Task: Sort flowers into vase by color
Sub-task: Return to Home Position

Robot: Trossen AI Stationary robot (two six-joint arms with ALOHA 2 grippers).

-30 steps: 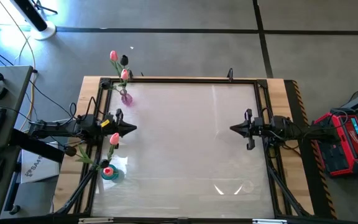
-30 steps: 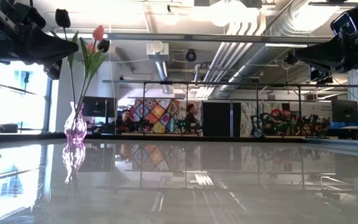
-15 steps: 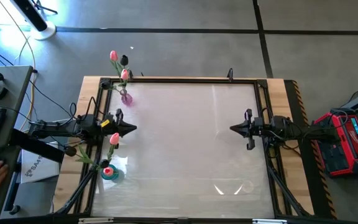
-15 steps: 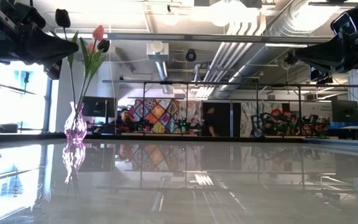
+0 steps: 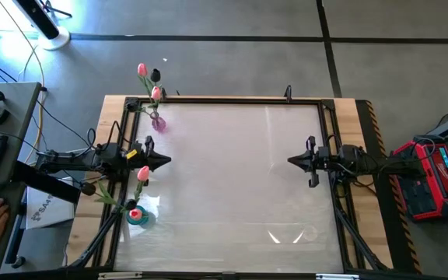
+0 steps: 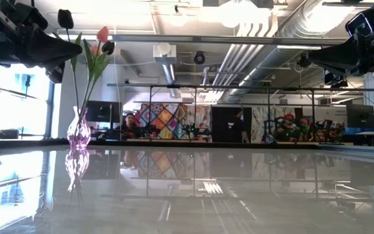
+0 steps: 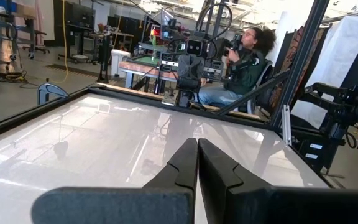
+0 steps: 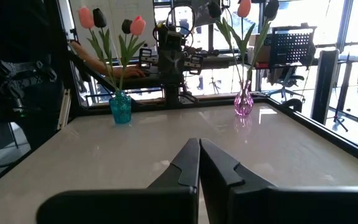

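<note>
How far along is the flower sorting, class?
Done: all visible long-stemmed tulips stand in the blue glass vase or the pink glass vase; none lies on the white table. In hand: nothing; the left gripper and right gripper are shut, empty. Left: both vases mix pink and dark heads, so colours look unsorted.

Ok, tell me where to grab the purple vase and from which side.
Grip the purple vase at its narrow neck above the bulbous body, coming in level across the table. The flowers fan out overhead, so a top approach would likely hit them. The left gripper is nearer.
</note>
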